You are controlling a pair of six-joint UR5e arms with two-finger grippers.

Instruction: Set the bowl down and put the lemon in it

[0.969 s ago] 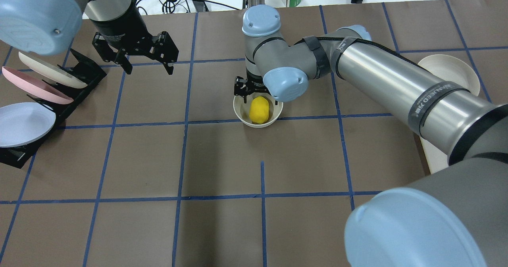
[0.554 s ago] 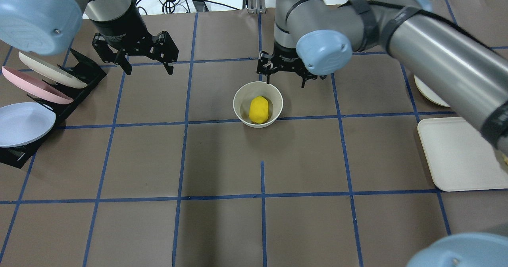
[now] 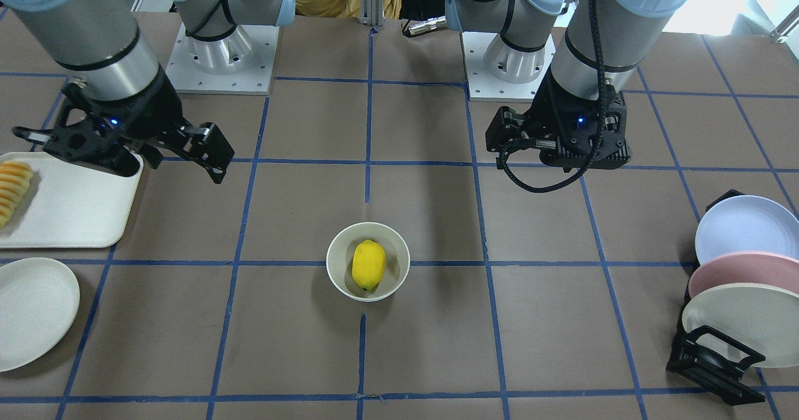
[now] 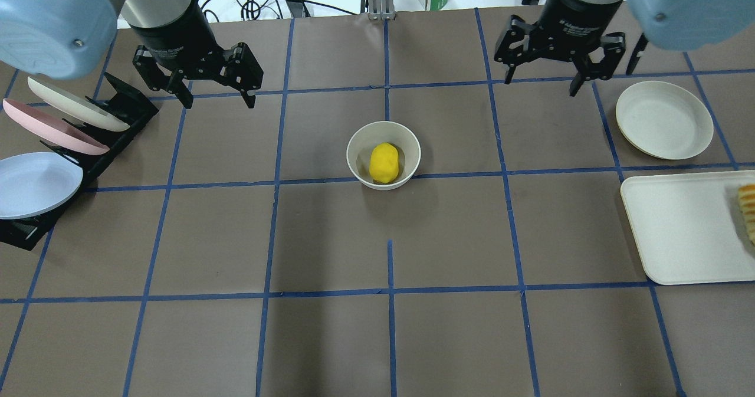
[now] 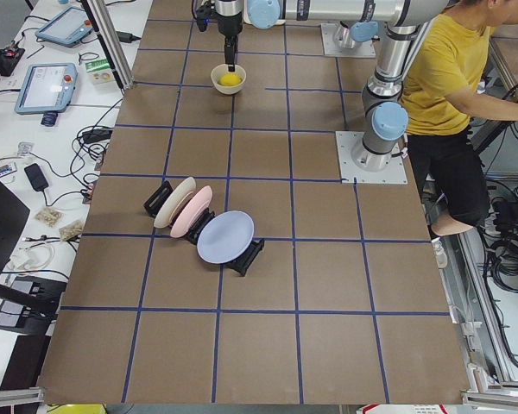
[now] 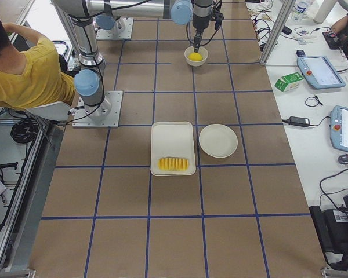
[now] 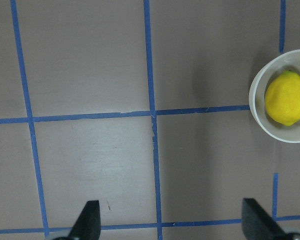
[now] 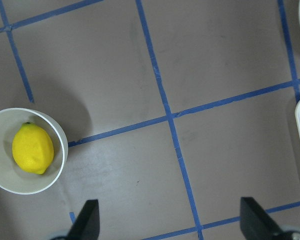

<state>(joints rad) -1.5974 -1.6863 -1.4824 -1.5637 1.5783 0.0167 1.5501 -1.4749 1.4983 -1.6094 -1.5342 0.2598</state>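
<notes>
Left gripper (image 4: 221,105) and right gripper (image 4: 541,87) hang wide open, far from the bowl (image 4: 355,149); the lemon (image 4: 384,162) sits inside, probably lying flat

The bowl (image 4: 356,149) is off-white, round and deep. It stands upright on the table, between the left gripper (image 4: 220,103) and the right gripper (image 4: 541,84), lower than both and well apart from each. The lemon (image 4: 384,162), bright yellow and oval, lies on its side inside the bowl, touched by neither gripper.

Brown table (image 4: 330,338) gridded with blue tape (image 4: 389,267), white workbench (image 5: 65,155) alongside
</notes>
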